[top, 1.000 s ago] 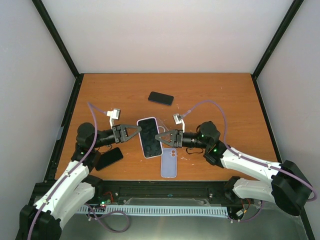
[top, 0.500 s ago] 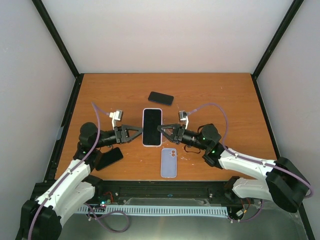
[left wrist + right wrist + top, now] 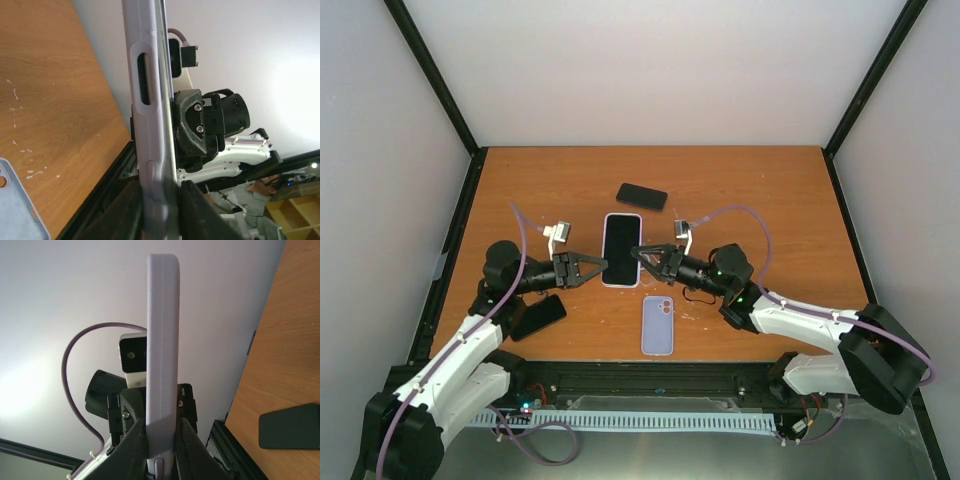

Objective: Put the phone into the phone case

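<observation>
1. phone is sitting screen-up in the pale phone case, held between both arms mid-table. looks lifted off the table, though i can't be sure.
2. a second ago it was skewed, with its near end swung toward the right arm. now it's squared up and a bit further from the bases.
3. left gripper was open wider a moment back and is closing on the case's left edge again.
4. right gripper never let go, pinched tight on the opposite edge.
5. my read: that's a regrip to straighten things. phone looks seated, but can't tell if every corner is snapped in.
6. spare blue case, dark phone and second dark phone haven't budged.
</observation>
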### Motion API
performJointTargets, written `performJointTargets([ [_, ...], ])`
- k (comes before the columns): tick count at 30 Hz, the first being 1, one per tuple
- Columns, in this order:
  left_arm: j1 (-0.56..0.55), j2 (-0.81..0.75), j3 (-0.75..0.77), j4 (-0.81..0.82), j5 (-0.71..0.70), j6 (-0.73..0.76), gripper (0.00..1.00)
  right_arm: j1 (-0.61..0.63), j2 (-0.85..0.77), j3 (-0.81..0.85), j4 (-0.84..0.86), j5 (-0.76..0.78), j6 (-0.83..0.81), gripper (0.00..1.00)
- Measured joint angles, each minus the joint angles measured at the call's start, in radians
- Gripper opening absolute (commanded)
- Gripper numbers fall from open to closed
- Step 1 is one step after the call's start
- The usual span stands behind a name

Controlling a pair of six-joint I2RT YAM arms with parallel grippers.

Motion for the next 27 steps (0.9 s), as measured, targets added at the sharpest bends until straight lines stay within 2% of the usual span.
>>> performJointTargets([
  [2, 0.0, 0.005, 0.012, -0.029, -0.001, 0.017, 0.07, 0.0, 0.005, 0.0, -0.006, 0.004, -0.006, 0.19],
  [5, 0.0, 0.021, 0.037, -0.085, -0.002, 0.055, 0.01, -0.001, 0.005, 0.002, -0.022, 0.012, -0.01, 0.22],
  [10, 0.0, 0.038, 0.068, -0.165, -0.004, 0.103, 0.01, -0.002, 0.005, 0.004, -0.055, 0.017, -0.021, 0.18],
  [14, 0.0, 0.04, 0.079, -0.206, -0.007, 0.123, 0.14, -0.002, -0.003, 0.004, -0.084, 0.021, -0.035, 0.15],
  [17, 0.0, 0.04, 0.085, -0.218, -0.009, 0.124, 0.32, -0.002, -0.018, 0.004, -0.097, 0.027, -0.035, 0.12],
  [21, -0.001, 0.04, 0.087, -0.219, -0.016, 0.106, 0.5, -0.001, -0.035, 0.004, -0.103, 0.057, -0.036, 0.13],
  [24, -0.001, 0.037, 0.084, -0.206, -0.018, 0.082, 0.5, -0.001, -0.039, 0.004, -0.094, 0.096, -0.035, 0.13],
  [27, -0.001, 0.025, 0.06, -0.171, -0.017, 0.045, 0.47, -0.001, -0.039, 0.004, -0.089, 0.133, -0.031, 0.13],
])
